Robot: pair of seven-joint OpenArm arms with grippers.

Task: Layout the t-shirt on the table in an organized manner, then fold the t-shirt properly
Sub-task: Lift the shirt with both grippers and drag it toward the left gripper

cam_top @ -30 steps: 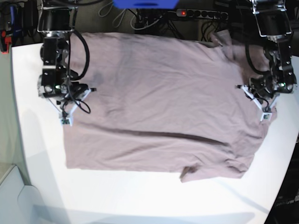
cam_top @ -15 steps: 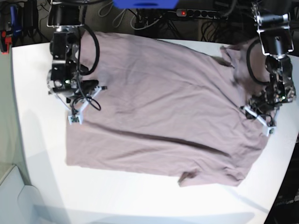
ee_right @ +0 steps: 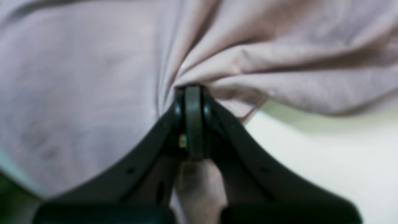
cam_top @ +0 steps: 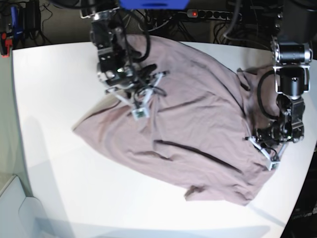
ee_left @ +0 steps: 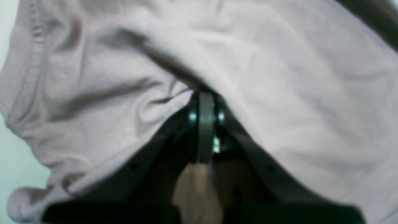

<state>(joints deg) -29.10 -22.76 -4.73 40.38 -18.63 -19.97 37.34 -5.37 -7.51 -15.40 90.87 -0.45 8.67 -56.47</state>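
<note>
The dusty mauve t-shirt (cam_top: 198, 134) lies rumpled and slanted across the white table (cam_top: 49, 158). In the base view my right gripper (cam_top: 141, 110) is at the upper left of the cloth, shut on a pinch of it, with folds fanning out from the grip. The right wrist view shows the same: right gripper (ee_right: 192, 88) closed on gathered t-shirt (ee_right: 77, 77) above the table (ee_right: 326, 155). My left gripper (cam_top: 270, 161) is low at the shirt's right edge. In the left wrist view the left gripper (ee_left: 203, 96) is shut on t-shirt (ee_left: 295, 77) fabric that drapes over it.
A power strip (cam_top: 213, 14) with a red light, cables and a blue object (cam_top: 153, 4) sit beyond the table's far edge. The table's curved right edge (cam_top: 304, 173) runs close to my left gripper. A red item (cam_top: 6, 42) is at the far left.
My right gripper has swung from the table's left side toward the middle back, dragging the shirt's left edge inward. My left gripper has moved nearer the front. The flat shirt is now bunched diagonally.
</note>
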